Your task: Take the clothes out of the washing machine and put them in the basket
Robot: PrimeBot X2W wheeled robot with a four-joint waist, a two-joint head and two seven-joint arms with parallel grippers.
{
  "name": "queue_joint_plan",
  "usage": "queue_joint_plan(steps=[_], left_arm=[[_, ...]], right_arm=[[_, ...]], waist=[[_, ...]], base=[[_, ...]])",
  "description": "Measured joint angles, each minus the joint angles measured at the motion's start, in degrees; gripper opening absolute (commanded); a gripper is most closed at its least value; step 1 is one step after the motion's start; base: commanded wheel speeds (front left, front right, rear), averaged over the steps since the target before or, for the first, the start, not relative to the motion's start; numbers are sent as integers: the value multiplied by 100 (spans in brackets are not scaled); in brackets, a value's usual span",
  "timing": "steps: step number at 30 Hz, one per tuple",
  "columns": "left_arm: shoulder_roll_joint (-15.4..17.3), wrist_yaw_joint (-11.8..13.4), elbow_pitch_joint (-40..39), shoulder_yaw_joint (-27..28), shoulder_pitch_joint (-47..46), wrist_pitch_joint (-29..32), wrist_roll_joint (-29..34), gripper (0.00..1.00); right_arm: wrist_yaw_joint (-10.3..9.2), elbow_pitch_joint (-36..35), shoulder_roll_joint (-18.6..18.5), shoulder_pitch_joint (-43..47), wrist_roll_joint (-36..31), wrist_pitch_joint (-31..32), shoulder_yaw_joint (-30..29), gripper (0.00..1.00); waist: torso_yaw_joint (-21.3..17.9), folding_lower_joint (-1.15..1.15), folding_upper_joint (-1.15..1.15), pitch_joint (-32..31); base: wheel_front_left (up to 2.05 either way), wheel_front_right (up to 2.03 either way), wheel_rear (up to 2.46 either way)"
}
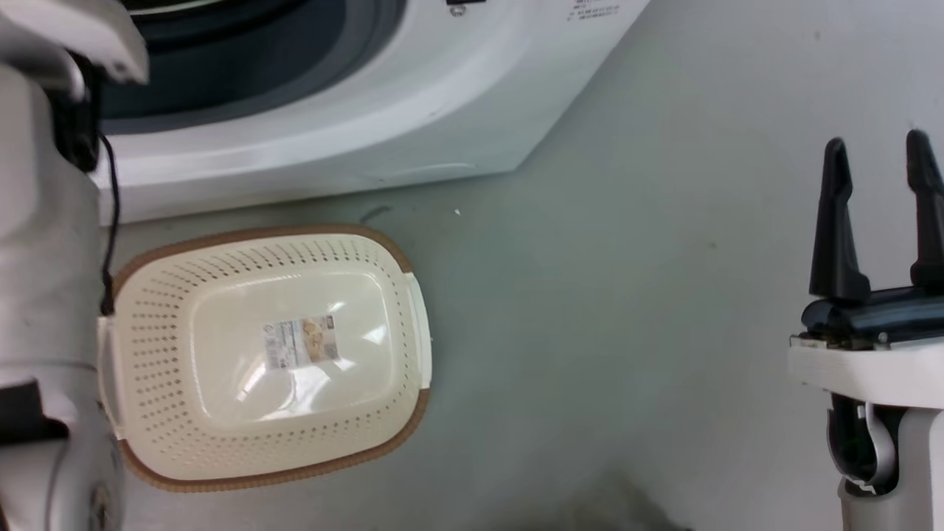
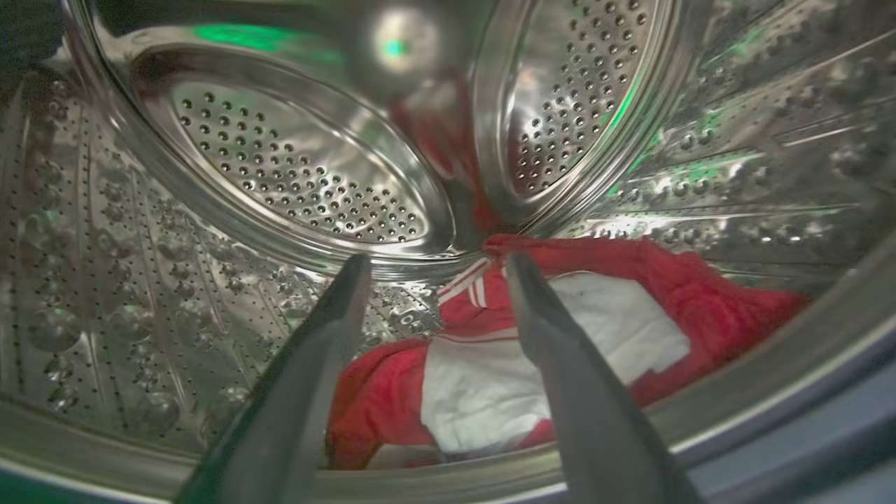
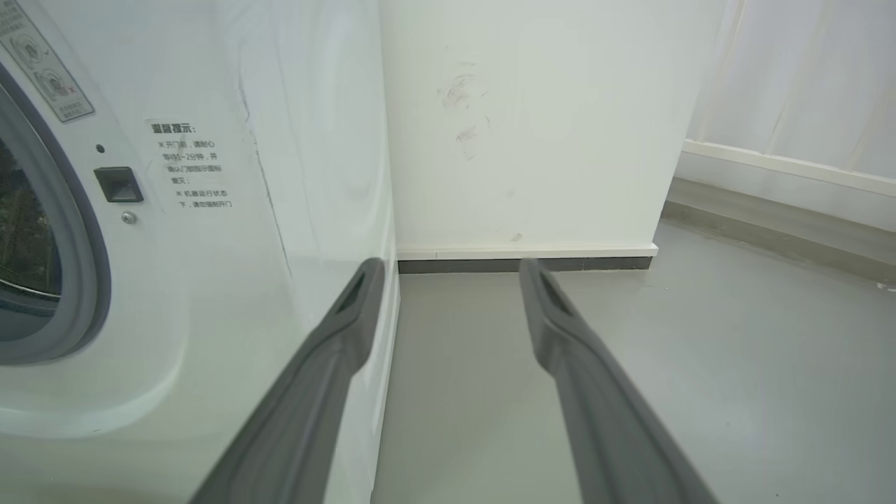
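Clothes (image 2: 476,392) lay low in the perforated steel drum (image 2: 301,175), not gripped.
Head: basket (image 1: 147,332) sat on the grey floor (image 1: 590,332) just before the washing machine (image 1: 369,133); right gripper (image 1: 876,140) spread, holding nothing. Left wrist: left gripper (image 2: 435,262) parted inside the drum, pointed at clothes. Right wrist: fingers apart beside the machine.

I see grey floor (image 1: 590,332) ahead of my right gripper (image 1: 877,151). On it, well to the gripper's left, sits the basket (image 1: 258,237); the washing machine (image 1: 413,96) stands just beyond the basket.
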Motion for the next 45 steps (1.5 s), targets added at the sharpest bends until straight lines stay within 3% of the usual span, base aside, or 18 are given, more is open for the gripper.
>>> queue_joint_plan(steps=[7, 11, 17, 22, 27, 34, 45], left_arm=[[453, -122, 671, -428, -1403, 856, 226, 100], [681, -172, 1040, -791, -2083, 1770, 338, 100], [726, -180, 1508, -1437, -2840, 3192, -190, 100], [950, -180, 1623, -1926, -3526, 4264, -568, 100], [1147, -180, 1756, -2094, -4057, 5263, -883, 100], [1308, -135, 1857, -2198, -4443, 5985, -875, 100], [1460, 9, 1872, -2368, -4489, 6162, -791, 100]], right_arm=[[0, -141, 0, -234, 205, 0, -73, 100], [0, -219, 1, -368, 363, 0, -101, 100], [0, -341, 0, -430, 497, 0, -120, 100], [0, -416, 2, -449, 638, 0, -57, 100], [0, -460, 1, -454, 815, 0, -25, 100], [0, -476, 1, -449, 1002, 0, 10, 100], [0, -471, 1, -454, 1162, 0, 40, 100]], waist=[[-275, 0, 0, 691], [-397, 0, 0, 1043], [-529, 0, 0, 1444], [-611, -1, 0, 1671], [-753, 0, 0, 1875], [-973, -1, 0, 2169], [-1095, -1, 0, 2334]], base=[[0, 0, 0], [0, 0, 0], [0, 0, 0], [0, 0, 0], [0, 0, 0], [0, 0, 0], [0, 0, 0]])
